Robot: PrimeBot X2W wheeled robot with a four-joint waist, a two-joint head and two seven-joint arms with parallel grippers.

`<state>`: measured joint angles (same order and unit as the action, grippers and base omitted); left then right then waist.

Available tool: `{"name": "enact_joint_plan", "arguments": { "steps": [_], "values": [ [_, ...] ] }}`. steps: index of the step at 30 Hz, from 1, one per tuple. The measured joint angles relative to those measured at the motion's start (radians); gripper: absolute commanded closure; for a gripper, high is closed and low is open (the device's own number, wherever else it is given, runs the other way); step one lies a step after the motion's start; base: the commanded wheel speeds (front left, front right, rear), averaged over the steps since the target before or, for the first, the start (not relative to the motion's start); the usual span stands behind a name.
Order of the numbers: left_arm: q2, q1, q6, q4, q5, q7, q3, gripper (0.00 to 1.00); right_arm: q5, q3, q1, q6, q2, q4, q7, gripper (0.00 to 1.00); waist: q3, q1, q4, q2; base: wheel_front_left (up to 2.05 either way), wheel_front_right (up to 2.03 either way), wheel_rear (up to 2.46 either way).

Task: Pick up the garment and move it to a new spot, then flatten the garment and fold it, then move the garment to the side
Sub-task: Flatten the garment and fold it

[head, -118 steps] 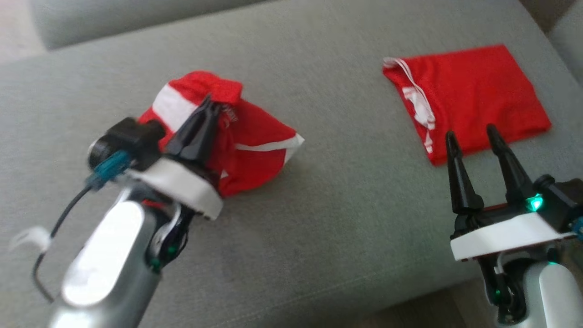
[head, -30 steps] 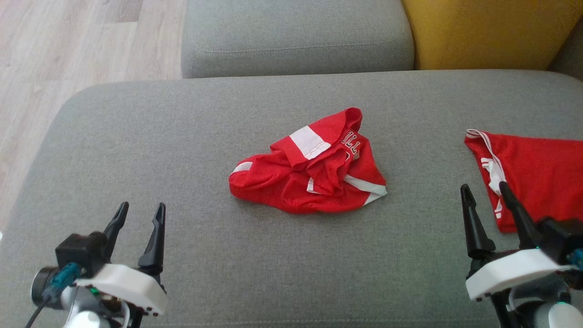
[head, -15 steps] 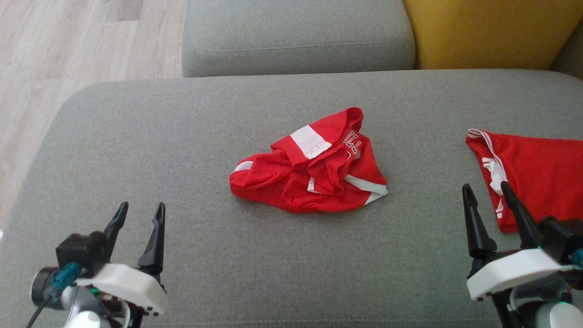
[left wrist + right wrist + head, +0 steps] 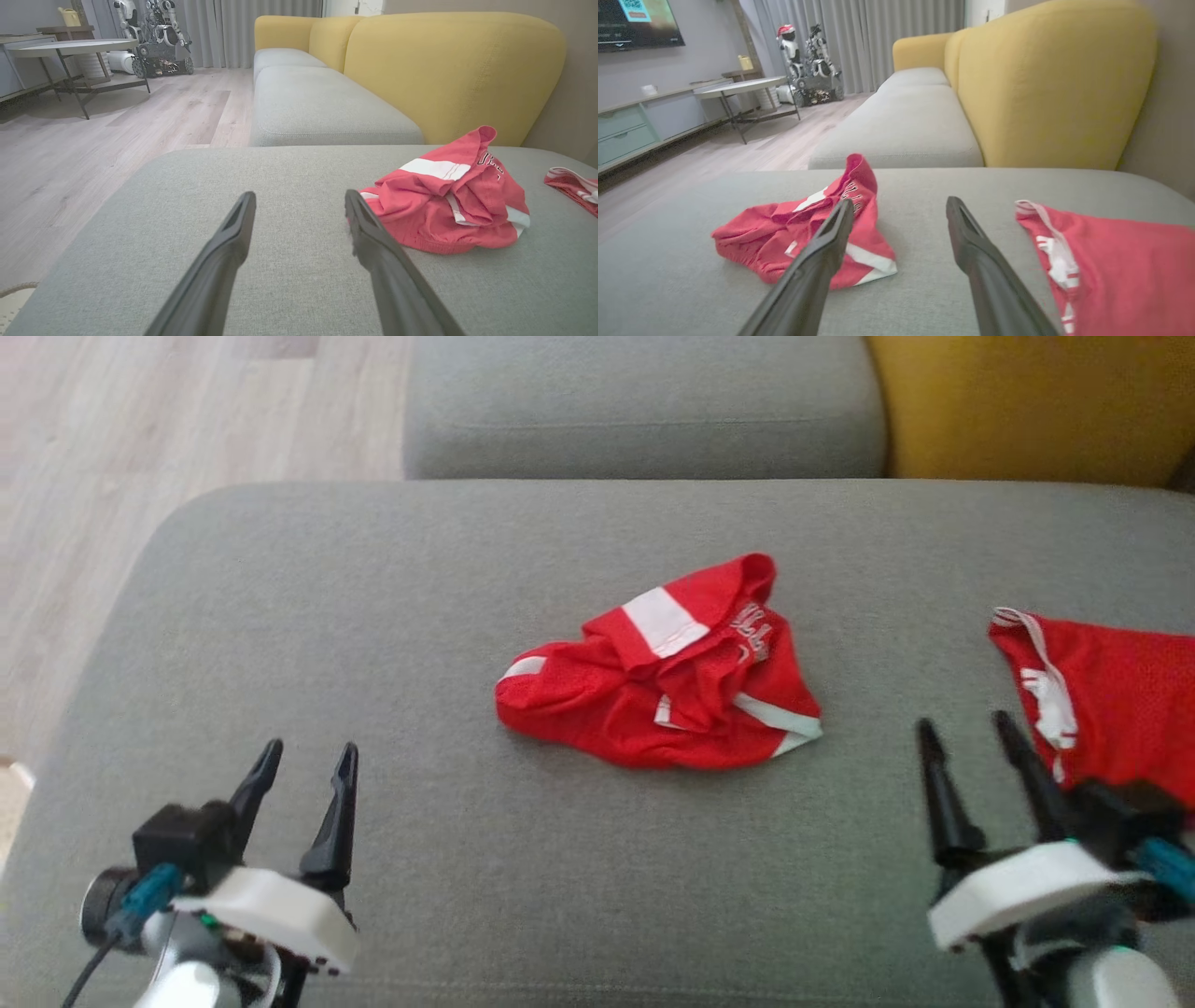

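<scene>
A crumpled red garment (image 4: 663,686) with white stripes and lettering lies in a heap at the middle of the grey sofa cushion (image 4: 280,607). It also appears in the left wrist view as the garment (image 4: 448,200) ahead and to the right, and in the right wrist view as the garment (image 4: 794,233) ahead and to the left. My left gripper (image 4: 308,758) stands open at the lower left, well clear of the heap, nothing between its fingers. My right gripper (image 4: 966,728) is open at the lower right, also apart from it.
A second red garment (image 4: 1111,700), folded flat, lies at the cushion's right edge beside my right gripper. Behind are another grey cushion (image 4: 644,411) and a yellow backrest (image 4: 1036,401). Wooden floor (image 4: 103,457) lies beyond the left edge. A table (image 4: 70,46) stands far off.
The whole head view has shifted slightly, so the camera moved. Earlier, my left gripper was shut at the crumpled garment; it now stands open and apart, with the garment lying at mid-cushion.
</scene>
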<state>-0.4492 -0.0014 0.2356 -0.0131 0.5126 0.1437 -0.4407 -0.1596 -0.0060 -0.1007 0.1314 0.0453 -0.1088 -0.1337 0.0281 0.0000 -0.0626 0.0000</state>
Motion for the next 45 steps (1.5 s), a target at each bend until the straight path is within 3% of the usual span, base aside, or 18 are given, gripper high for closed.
{"name": "enact_joint_plan", "arguments": {
  "steps": [7,13,26,28,29,37,42,45],
  "values": [
    [0.014,-0.092,-0.035,0.015,-0.010,0.012,-0.027,0.00,-0.019,0.170,0.163,0.000,0.027,0.152,-0.002,0.00,-0.027,0.0000,-0.093,0.0000,0.00,0.00,0.00],
    [0.031,-0.143,-0.051,0.032,-0.021,0.034,-0.036,0.00,-0.021,0.312,0.365,0.000,0.062,0.377,-0.021,0.00,-0.074,0.0000,-0.176,0.0000,0.00,0.00,0.00],
    [0.057,-0.189,-0.060,0.079,-0.021,0.070,-0.036,0.00,0.089,0.375,0.638,0.000,0.092,0.780,-0.007,0.00,-0.170,0.0000,-0.262,0.0000,0.00,0.00,0.00],
    [0.059,-0.192,-0.061,0.082,-0.021,0.074,-0.035,0.00,0.099,0.372,0.659,0.000,0.091,0.814,-0.005,0.73,-0.177,0.0000,-0.262,0.0000,0.00,0.00,0.00],
    [0.060,-0.192,-0.061,0.086,-0.021,0.079,-0.035,0.00,0.100,0.372,0.667,0.000,0.088,0.828,0.005,1.00,-0.178,0.0000,-0.259,0.0000,0.00,0.00,0.00],
    [0.059,-0.192,-0.058,0.092,-0.021,0.083,-0.027,0.00,0.080,0.394,0.691,0.000,0.062,0.775,0.092,1.00,-0.165,0.0000,-0.208,0.0000,0.00,0.00,0.00],
    [0.043,-0.182,-0.041,0.078,-0.026,0.082,-0.021,0.00,0.047,0.388,0.663,0.000,0.070,0.567,0.106,1.00,-0.139,0.0000,-0.158,0.0000,0.00,0.00,0.00],
    [0.032,-0.169,-0.032,0.062,-0.026,0.082,-0.009,0.00,0.036,0.371,0.578,0.000,0.104,0.421,0.059,1.00,-0.128,0.0000,-0.122,0.0000,0.00,0.00,0.00]
  ]
}}
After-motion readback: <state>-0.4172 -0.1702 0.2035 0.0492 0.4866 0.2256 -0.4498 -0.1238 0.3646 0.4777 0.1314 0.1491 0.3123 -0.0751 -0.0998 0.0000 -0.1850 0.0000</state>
